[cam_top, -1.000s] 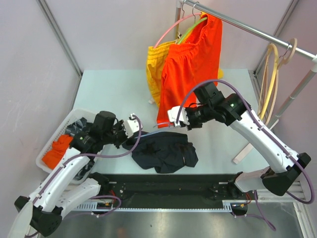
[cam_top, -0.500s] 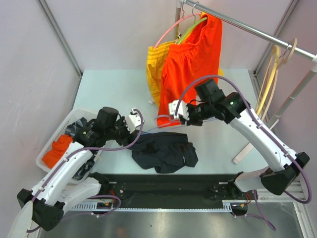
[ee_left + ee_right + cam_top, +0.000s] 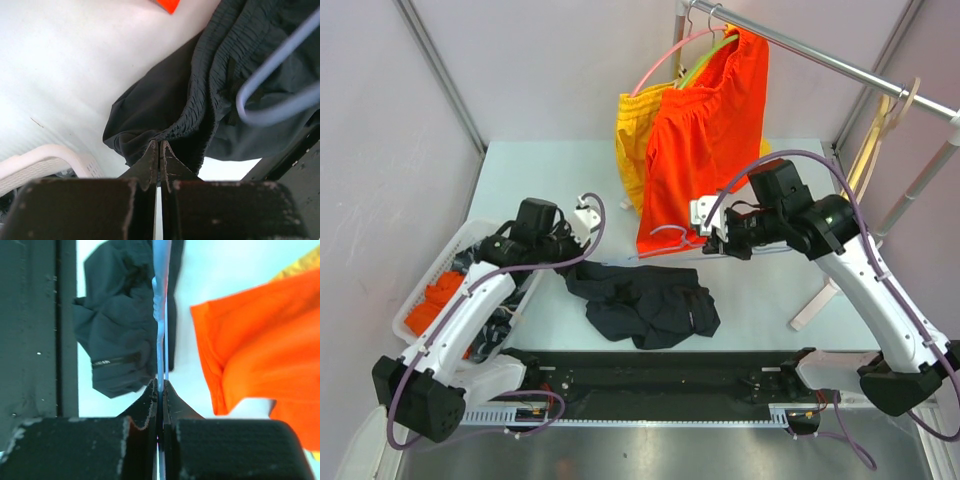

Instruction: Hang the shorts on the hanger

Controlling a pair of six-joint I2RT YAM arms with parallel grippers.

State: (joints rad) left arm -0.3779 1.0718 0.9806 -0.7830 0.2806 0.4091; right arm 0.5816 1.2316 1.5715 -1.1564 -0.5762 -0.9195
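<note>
Shorts (image 3: 645, 305) crumpled on the table (image 3: 540, 180) near centre, waistband's left end pinched tight in the left gripper (image 3: 159, 148). Right gripper (image 3: 161, 387) clamped on the hanger (image 3: 160, 300) (thin blue wire). Its long axis runs left-right, free corner just over the waistband, pointing toward the left arm.

the right gripper (image 3: 161, 387) has carried the hanger (image 3: 160, 315) rightward; the left gripper (image 3: 159, 150) has drawn back, the shorts (image 3: 650, 305) stretching after its tips.
</note>
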